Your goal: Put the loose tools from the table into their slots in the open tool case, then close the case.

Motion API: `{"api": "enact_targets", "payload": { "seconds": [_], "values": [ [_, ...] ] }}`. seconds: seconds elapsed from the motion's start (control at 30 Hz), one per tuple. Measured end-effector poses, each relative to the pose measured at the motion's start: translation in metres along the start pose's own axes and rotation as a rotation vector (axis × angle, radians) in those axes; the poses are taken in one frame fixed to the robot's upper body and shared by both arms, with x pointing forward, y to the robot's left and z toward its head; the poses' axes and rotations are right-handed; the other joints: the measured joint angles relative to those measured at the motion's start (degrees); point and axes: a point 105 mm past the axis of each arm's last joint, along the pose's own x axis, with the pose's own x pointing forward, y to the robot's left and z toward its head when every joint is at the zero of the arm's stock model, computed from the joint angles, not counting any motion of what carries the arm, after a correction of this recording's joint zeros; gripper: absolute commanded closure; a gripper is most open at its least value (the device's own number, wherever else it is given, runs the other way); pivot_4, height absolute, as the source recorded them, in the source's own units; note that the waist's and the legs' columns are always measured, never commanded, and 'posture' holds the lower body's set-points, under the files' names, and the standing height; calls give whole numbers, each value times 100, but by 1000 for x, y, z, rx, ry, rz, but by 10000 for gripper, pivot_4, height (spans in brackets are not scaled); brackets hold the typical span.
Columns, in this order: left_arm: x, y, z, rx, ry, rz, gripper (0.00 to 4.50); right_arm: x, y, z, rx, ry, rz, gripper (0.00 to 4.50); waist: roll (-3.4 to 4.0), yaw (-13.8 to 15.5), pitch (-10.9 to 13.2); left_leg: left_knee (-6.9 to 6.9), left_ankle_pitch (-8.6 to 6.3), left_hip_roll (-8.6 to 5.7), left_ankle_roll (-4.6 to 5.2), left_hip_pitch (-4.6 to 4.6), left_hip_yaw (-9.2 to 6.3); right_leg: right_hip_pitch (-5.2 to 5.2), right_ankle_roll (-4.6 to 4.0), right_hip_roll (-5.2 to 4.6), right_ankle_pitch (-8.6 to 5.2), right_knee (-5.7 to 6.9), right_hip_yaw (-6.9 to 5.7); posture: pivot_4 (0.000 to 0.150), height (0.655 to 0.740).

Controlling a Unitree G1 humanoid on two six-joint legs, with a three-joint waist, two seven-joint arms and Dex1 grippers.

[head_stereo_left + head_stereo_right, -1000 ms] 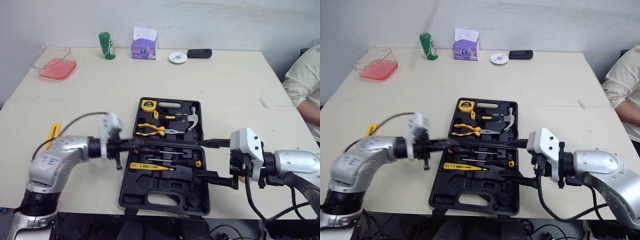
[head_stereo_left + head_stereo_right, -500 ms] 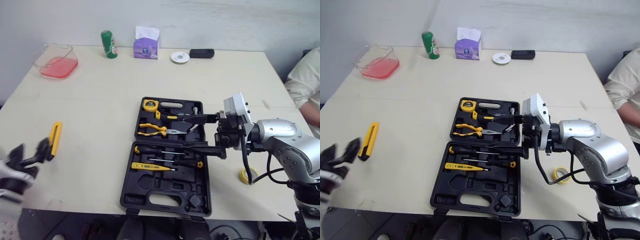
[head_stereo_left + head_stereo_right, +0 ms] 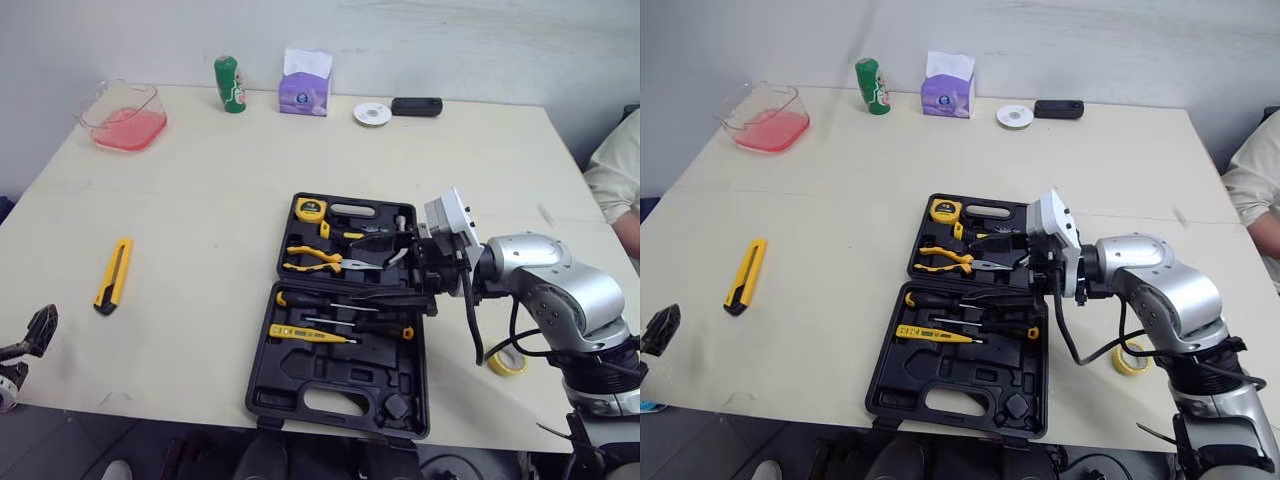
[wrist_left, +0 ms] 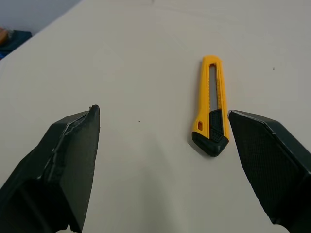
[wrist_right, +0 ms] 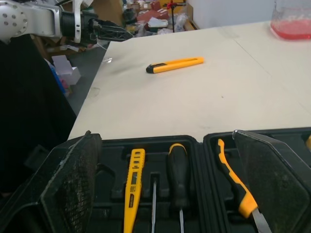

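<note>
Fingers of left gripper (image 4: 163,114) wide apart and empty at near edge of table (image 3: 200,200), facing loose yellow utility knife (image 4: 211,109). Yellow tape roll (image 3: 508,362) beside open tool case (image 3: 340,400). Right gripper (image 3: 358,270) over case, spread wide, holding nothing.

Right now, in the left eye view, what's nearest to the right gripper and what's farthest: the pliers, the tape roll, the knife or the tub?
1. Pliers: in the case, just ahead of the open right gripper.
2. Tape roll: off to the case's right, near the front edge.
3. Knife: far off to the left.
4. Tub: far back left corner.
</note>
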Motion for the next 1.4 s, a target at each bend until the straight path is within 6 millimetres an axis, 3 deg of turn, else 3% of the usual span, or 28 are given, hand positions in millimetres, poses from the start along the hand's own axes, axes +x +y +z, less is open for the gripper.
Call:
{"api": "enact_targets", "payload": {
  "seconds": [0.33,0.43,0.8,0.97,1.03,1.2,1.3,1.4],
  "values": [
    [48,-40,-24,94,205,-206,487,-5,13,-6,-12,17,-69,0,25,-25,15,-10,0,-2,0,-3,-8,-9,-1,-7,0,0,-34,1500,7400],
    [58,-37,-33,87,254,-175,487,-6,18,-7,-10,24,-84,0,27,-19,16,-6,0,-6,-1,-5,-11,-9,-1,-9,0,2,-36,1500,7400],
    [77,-45,-30,100,268,-203,487,-12,18,-3,-33,32,-128,0,75,9,25,-1,14,-10,-10,0,-17,-4,-3,-14,1,18,-36,1500,7400],
    [82,-52,-27,106,250,-237,22879,-13,18,-2,-29,39,-129,0,76,-9,26,-2,14,-9,-11,0,-20,-4,-3,-13,2,17,-36,1500,7400],
    [84,-52,-24,102,244,-239,29564,-13,18,-2,-30,38,-129,0,76,-15,26,-3,14,-9,-11,0,-20,-5,-4,-13,2,16,-38,1500,7400],
    [85,-54,-7,121,214,-265,29578,-15,19,1,-38,38,-131,0,69,-39,30,-5,14,-7,-11,-4,-19,-9,-3,-10,2,12,-39,1500,7400],
    [77,-76,26,175,136,-393,29585,-18,20,2,-43,45,-136,0,59,-26,36,-3,14,-8,-11,-12,-23,-11,-4,-13,2,6,-37,1500,7400],
    [36,-156,67,346,17,-807,29743,-26,27,-5,-15,97,-127,0,54,64,40,4,13,-14,-9,-34,-54,-10,-18,-29,12,-2,-35,1500,7400]
  ]
}}
